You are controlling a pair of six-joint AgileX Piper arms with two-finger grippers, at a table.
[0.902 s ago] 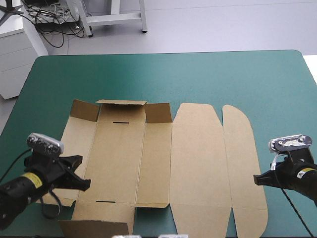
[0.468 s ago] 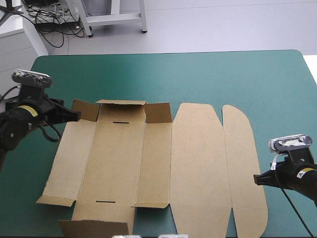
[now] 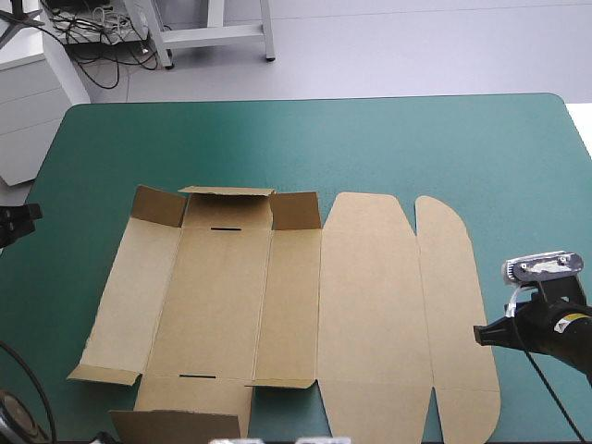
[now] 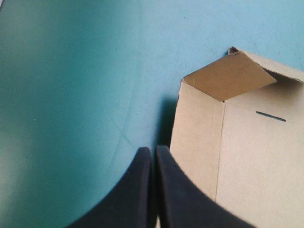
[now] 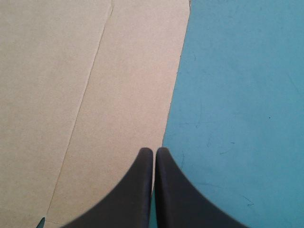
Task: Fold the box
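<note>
brown box (image 3: 277, 314) flat on cover (image 3: 370, 139) (far flaps raised); left gripper (image 4: 153, 149) closed beside it, right gripper (image 5: 154, 151) closed at its edge.

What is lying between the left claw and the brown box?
Nothing. In the high view only bare teal-green cover separates the left claw, at the table's left edge, from the box.

Bright, even light; soft shadow just beside box (image 4: 237, 156) raised corner.
</note>
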